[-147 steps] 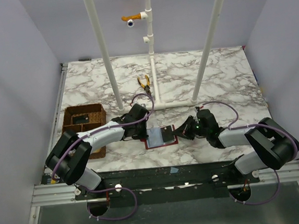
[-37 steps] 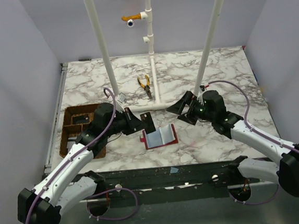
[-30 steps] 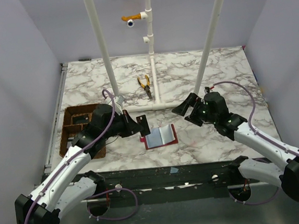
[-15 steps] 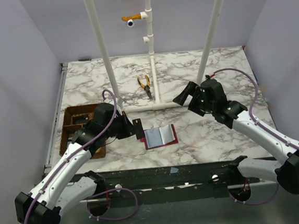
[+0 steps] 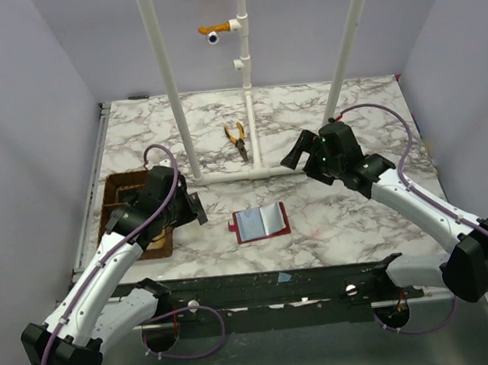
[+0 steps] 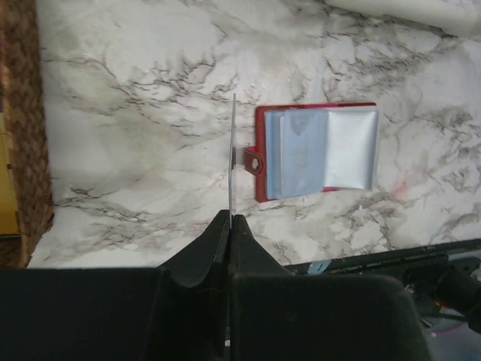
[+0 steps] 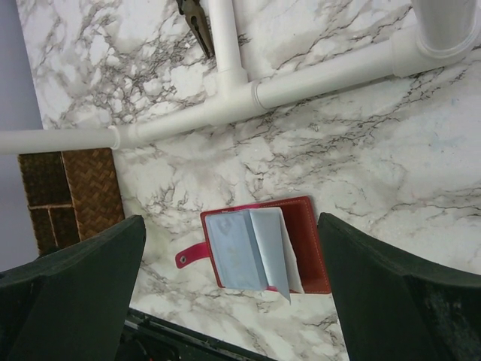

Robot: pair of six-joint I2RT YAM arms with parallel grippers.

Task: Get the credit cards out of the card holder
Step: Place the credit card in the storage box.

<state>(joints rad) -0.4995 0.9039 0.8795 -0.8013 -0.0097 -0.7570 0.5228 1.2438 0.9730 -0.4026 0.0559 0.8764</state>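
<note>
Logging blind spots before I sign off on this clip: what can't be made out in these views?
- Face of the card in the left tool: edge-on in the left wrist view, lost against the dark tool in the top view.
- Whether cards remain in the card holder: sleeves hazy in both wrist views, too small in the top view.
- Brown tray contents: left arm covers part in the top view; wrist views cut it off.
</note>
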